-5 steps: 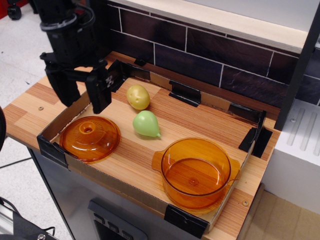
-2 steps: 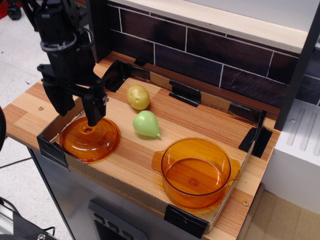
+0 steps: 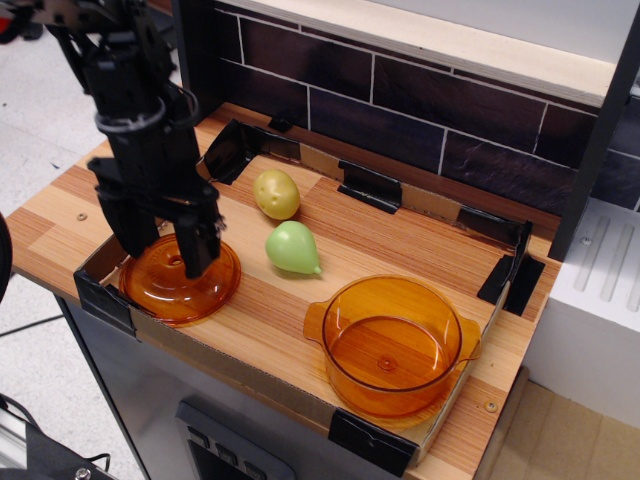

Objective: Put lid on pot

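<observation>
The lid [image 3: 180, 282] lies flat on the counter [image 3: 300, 300] near the front-left corner, inside the low cardboard border [image 3: 250, 380], just beside that border's front-left corner. Its domed side faces up. The centre of the lid, where the knob sits, is visible between the gripper's fingers.

The gripper [image 3: 165, 247] is positioned directly over the lid, pointing down. Its two black fingers [image 3: 200, 245] are spread apart, one on either side of the lid's centre. The fingertips are at or just above the dome surface; contact cannot be confirmed from this view. Nothing is clamped between the fingers.

The pot [image 3: 392, 346] stands upright near the front-right corner of the counter, well apart from the lid. It is open at the top, with one tab handle toward the left and one toward the right.

A green pear [image 3: 291, 248] lies near the middle of the counter, between lid and pot and slightly behind both. A yellow potato [image 3: 276, 194] lies just behind the pear, toward the rear-left. Neither touches the lid or the pot.

A dark tiled wall [image 3: 400, 110] runs along the rear edge.
</observation>
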You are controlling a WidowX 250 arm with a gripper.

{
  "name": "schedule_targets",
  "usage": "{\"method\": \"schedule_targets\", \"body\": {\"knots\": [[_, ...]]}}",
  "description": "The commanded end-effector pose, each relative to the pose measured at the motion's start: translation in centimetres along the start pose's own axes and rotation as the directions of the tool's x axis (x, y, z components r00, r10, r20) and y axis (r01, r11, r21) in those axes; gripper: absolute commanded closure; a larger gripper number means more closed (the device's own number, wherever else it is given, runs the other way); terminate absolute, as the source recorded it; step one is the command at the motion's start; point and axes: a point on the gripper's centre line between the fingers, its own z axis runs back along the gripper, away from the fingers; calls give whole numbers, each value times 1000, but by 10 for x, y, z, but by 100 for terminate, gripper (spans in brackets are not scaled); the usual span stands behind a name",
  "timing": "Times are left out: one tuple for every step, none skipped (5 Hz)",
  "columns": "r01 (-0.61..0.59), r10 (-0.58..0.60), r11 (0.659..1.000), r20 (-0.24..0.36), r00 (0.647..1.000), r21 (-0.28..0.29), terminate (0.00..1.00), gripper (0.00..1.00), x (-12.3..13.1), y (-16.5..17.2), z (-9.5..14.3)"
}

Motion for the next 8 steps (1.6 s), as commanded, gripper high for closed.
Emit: {"method": "schedule_targets", "body": {"knots": [[0,-1,1000,44,999,17,0,0,6,-2,0],[-34,33,999,43,999,29,0,0,7,0,-2],[-60,57,997,58,997,49,0,100,7,2,-5],[-73,71,996,58,996,44,0,100,7,4,-4],[-82,79,996,70,994,41,0,100,6,5,6],[-85,84,996,47,995,21,0,100,5,0,26],[-93,92,996,25,995,5,0,100,3,-9,44],[-89,89,996,11,996,-20,0,100,2,-25,58]]}}
